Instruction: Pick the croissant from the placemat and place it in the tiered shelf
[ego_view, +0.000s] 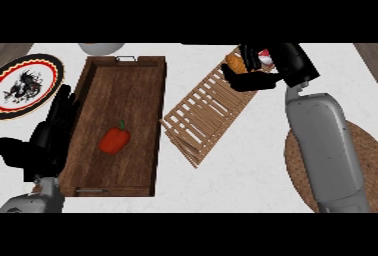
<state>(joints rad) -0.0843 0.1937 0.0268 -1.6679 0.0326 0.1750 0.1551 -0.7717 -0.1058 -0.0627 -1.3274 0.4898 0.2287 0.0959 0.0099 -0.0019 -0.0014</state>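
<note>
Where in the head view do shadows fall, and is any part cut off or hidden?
Head view: light is even, no glare; soft shadow lies under the slatted tiered shelf and inside the wooden tray around the red pepper; the right hand partly hides the croissant; the plate is cropped at left.

Open counter (244, 165) between tray (87, 125) and placemat (295, 165) — slatted tiered shelf (203, 115) slants across it.

The golden-brown croissant (235, 62) sits above the far end of the slatted wooden tiered shelf (203, 117) — the woven placemat (295, 160) bare.
</note>
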